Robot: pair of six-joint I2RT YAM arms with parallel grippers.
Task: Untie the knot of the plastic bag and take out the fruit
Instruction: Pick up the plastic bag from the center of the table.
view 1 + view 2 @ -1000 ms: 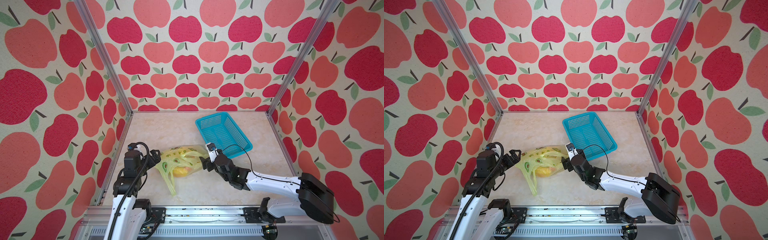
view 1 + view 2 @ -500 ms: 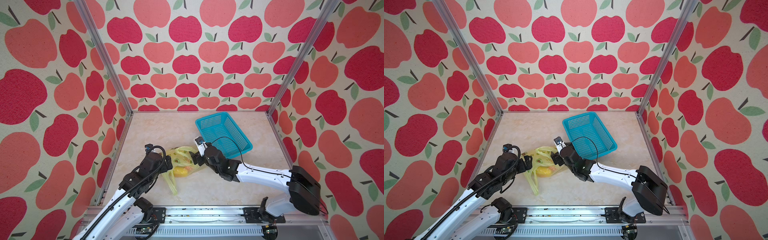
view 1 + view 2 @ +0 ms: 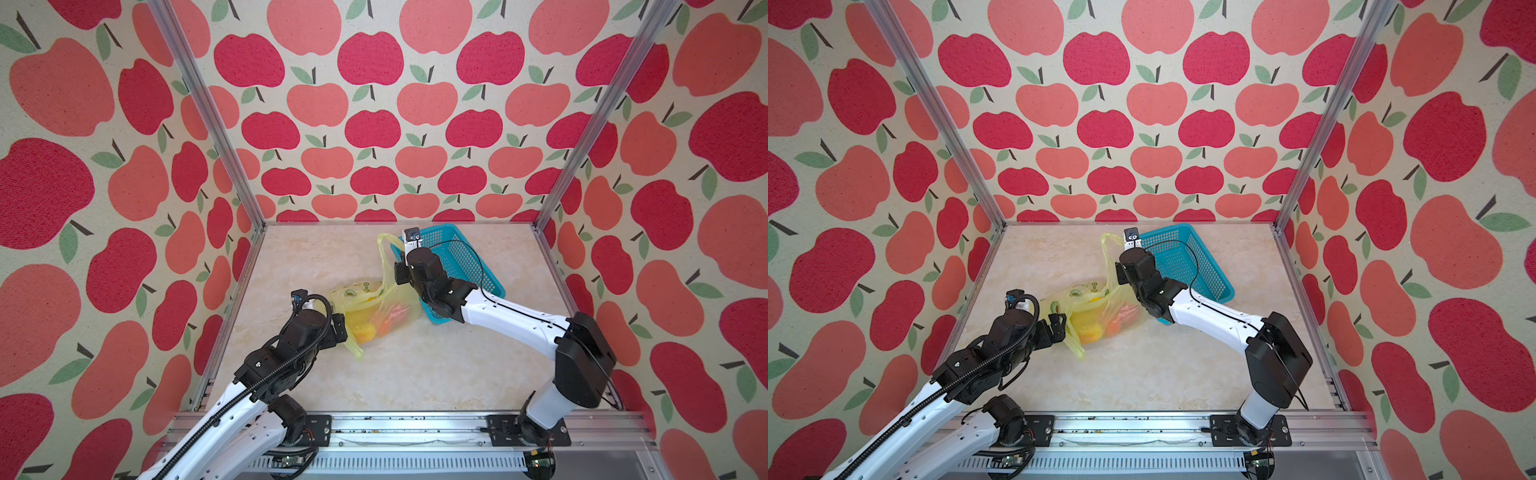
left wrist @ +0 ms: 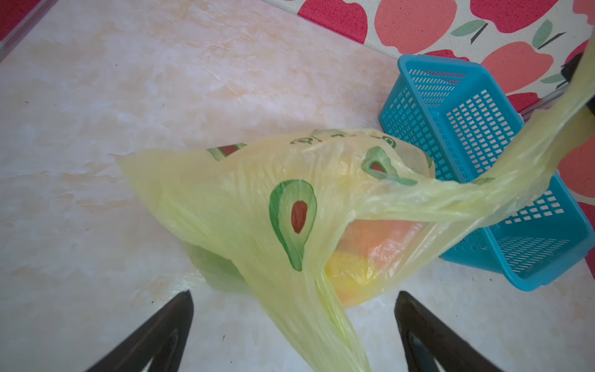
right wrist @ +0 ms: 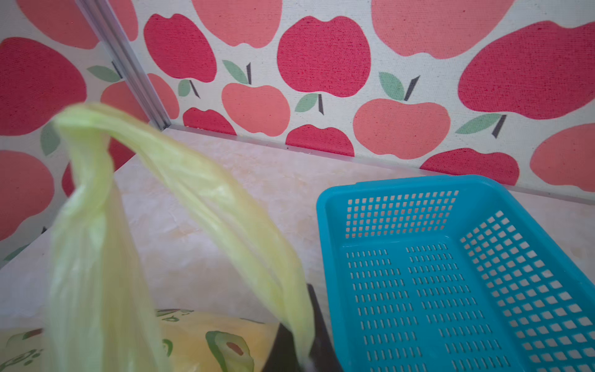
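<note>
The plastic bag lies mid-table, pale yellow with green avocado prints. Yellow and orange fruit shows through its film. My right gripper is shut on one handle strip, held raised above the table beside the basket, so the strip arches up in a loop. My left gripper is open well above the table at the bag's near left end. The other handle strip runs between its fingers, touching neither. The knot is not visible in any view.
A turquoise perforated basket stands at the back right, touching the bag's right side, with my right forearm across its near corner. Apple-print walls and metal posts close in three sides.
My right gripper shut on the handle strip and rose toward the back wall, drawing the loop up. My left arm shifted a little to the right at the bag's near end, still open.
</note>
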